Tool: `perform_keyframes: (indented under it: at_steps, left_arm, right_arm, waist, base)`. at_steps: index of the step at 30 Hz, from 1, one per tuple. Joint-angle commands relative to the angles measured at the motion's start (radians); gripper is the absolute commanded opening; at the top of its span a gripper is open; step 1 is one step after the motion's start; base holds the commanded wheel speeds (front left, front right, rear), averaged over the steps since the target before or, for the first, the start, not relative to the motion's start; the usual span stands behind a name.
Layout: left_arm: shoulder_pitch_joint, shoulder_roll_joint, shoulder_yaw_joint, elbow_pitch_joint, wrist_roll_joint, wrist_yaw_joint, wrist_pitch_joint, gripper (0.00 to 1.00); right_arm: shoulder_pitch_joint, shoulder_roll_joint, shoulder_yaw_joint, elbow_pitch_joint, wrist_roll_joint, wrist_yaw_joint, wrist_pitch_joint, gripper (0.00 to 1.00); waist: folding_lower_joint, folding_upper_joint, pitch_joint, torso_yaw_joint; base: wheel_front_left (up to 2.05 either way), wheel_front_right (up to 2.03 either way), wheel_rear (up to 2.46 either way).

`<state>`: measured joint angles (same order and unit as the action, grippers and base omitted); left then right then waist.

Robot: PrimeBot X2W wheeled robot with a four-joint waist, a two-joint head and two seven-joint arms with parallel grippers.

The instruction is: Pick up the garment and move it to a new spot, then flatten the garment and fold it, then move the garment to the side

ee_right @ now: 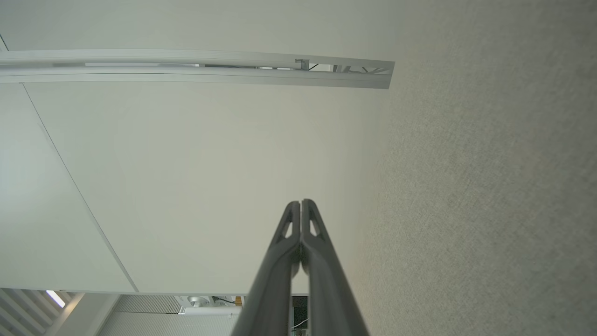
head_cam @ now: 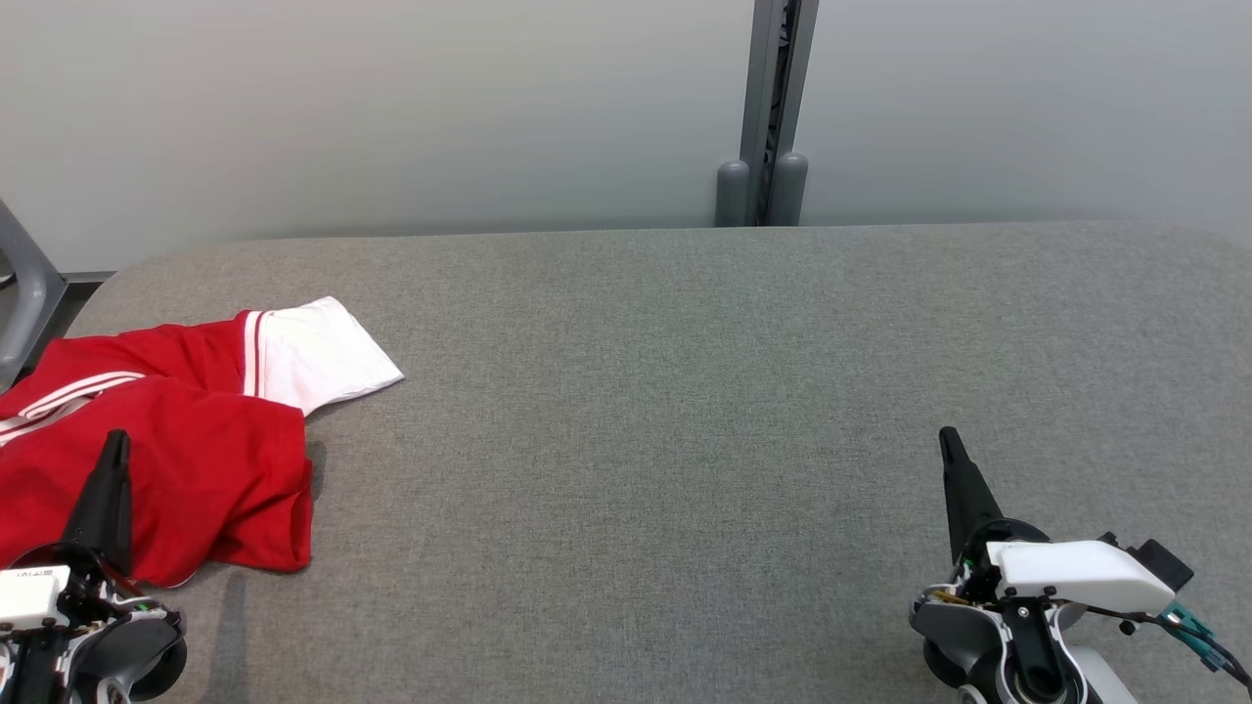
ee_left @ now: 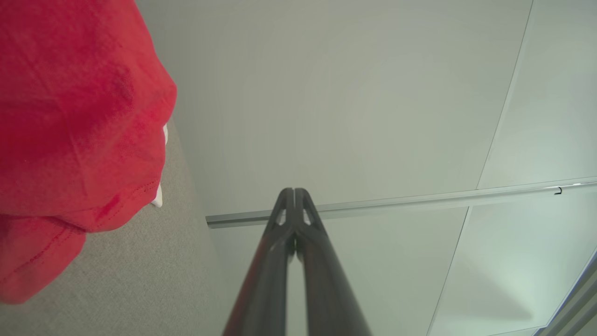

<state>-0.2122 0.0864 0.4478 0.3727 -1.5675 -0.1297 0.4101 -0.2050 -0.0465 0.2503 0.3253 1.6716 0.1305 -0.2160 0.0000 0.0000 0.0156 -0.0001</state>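
Now the left gripper [head_cam: 116,440], clenched empty, hangs by the garment [head_cam: 205,430]; right gripper [head_cam: 947,436], also clenched empty, hangs over bare table.

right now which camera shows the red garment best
The head view: it takes in most of the garment, white sleeve and red body, crumpled at the table's left end. The left wrist view catches a close red bulge of it. The right wrist view faces table and wall.

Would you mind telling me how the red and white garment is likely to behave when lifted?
Probably floppy: the garment lies in soft, rumpled folds, so it should drape from a single pinch. It looks thin and light. The textured grey table may make it drag when pushed.
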Motion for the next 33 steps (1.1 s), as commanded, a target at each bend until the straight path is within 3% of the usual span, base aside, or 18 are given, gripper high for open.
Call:
perform_keyframes:
  at_steps: [1, 33]
  left_arm:
    - [-0.017, 0.006, 0.002, -0.001, -0.001, -0.005, 0.000, 0.00]
    - [-0.017, 0.006, 0.001, -0.001, -0.001, -0.005, -0.001, 0.00]
  right_arm:
    - [-0.006, -0.008, 0.000, -0.007, -0.002, 0.001, 0.000, 0.00]
    - [-0.006, -0.008, 0.000, -0.007, -0.002, 0.001, 0.000, 0.00]
  waist:
    - [0.0000, 0.0000, 0.000, 0.000]
    - [0.0000, 0.0000, 0.000, 0.000]
  base:
    - [0.00, 0.00, 0.00]
    - [0.00, 0.00, 0.00]
